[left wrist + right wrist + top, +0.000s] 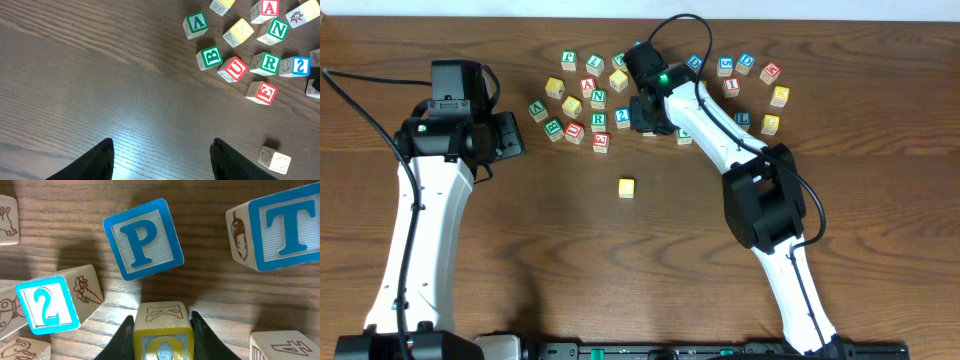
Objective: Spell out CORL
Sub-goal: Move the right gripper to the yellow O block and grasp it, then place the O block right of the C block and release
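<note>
Overhead, the left pincer (161, 144) hangs over bare counter (75, 75) at 9 o'clock of the cube cluster. Its fingers stand apart with nothing between them.

The R cube (270, 63), white-faced with a green letter, lies in the cluster's lower row. A red U cube (234, 68) sits near it on one side, and a blue 2 cube (299, 66) sits just beside it on the other.

The lone cube (626, 187), yellow-topped, rests alone on open wood at 5 o'clock of the R cube, well apart from the cluster. The left wrist view shows a faint C on one of its faces.

The right pincer (161, 319) reaches into the middle of the cluster, at 12 o'clock of the lone cube. It is clamped on the O cube (162, 345), with a finger flat against each side. That cube has a yellow-framed O on top and a K on the face turned away from the pincer.

In the right wrist view, the P cube (143, 239) lies at 12 o'clock of the O cube, near but not touching. The T cube (282, 225) lies at 2 o'clock.
</note>
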You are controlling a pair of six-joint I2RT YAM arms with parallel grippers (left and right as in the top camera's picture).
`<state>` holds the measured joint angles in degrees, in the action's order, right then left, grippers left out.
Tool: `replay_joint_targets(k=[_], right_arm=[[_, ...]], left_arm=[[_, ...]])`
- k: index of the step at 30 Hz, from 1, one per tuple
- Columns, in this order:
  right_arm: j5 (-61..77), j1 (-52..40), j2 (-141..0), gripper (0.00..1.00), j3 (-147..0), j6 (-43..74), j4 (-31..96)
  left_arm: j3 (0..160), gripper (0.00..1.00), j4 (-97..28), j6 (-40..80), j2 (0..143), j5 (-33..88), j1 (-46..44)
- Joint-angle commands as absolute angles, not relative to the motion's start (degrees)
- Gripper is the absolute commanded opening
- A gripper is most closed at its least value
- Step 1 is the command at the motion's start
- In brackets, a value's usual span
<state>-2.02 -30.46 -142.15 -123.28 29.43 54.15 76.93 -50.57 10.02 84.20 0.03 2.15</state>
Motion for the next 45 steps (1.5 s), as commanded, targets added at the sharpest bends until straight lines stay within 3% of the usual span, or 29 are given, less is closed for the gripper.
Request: replay_joint_targets(k=[1, 15, 27, 45], right_arm=[[-2.66, -30.83, -140.99, 0.17, -123.76, 27.49, 55.66], [2.13, -33.30, -132.09, 0.15, -121.86, 25.91, 73.78], [2.07, -38.68, -132.18, 0.16, -106.26, 28.27, 66.08], [1.89, -38.79, -132.25, 0.20, -105.34, 30.48, 64.07]], left_arm=[[77.87, 0.61, -50.50, 9.04, 83.11, -0.67, 2.35], [77.87, 0.61, -50.26, 9.02, 83.11, -0.69, 2.35], [77.84, 0.61, -50.28, 9.02, 83.88, -0.69, 2.35], [77.84, 0.61, -50.28, 9.02, 85.73, -0.67, 2.35]])
